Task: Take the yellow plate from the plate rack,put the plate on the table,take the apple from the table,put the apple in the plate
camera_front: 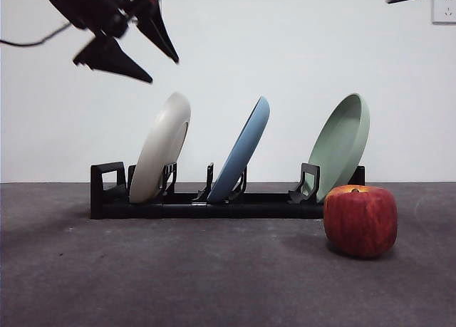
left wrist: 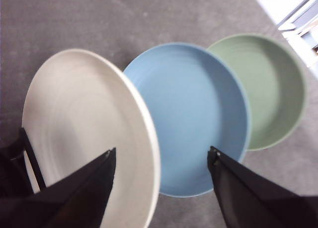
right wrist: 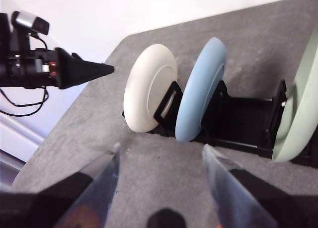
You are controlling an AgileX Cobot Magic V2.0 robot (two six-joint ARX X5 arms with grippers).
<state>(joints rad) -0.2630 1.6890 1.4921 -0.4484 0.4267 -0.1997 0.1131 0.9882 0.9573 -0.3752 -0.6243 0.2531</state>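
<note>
The left gripper (camera_front: pixel 146 53) hung in the air above the plate rack (camera_front: pixel 206 199), up at about eleven o'clock from the yellow plate (camera_front: pixel 162 147) in the front view, its jaws spread apart and holding nothing. In the left wrist view, that gripper (left wrist: pixel 161 161) looked down at a slant on the cream plate (left wrist: pixel 84 128), whose raised rim already ran between the two jaws. The plate stood tilted in the slot nearest the rack's looped end, with the blue plate (camera_front: pixel 242 150) just beside it and the green plate (camera_front: pixel 342 143) at the far end. The apple (camera_front: pixel 360 221) sat on the worktop (camera_front: pixel 214 277) by the green plate, at about four o'clock from the rack's middle.

The step in hand appeared to be the reach for the yellow plate. To do it well, the open jaws needed to straddle only the cream rim near its top edge. The blue plate lay close on one side, so the jaw on that side should slip into the gap without nudging it. Once closed, a lift along the plate's own lean would probably clear the slotted holder more cleanly than a pull straight up.

The right gripper (right wrist: pixel 160 188) waited with its jaws apart, well clear of the rack.
</note>
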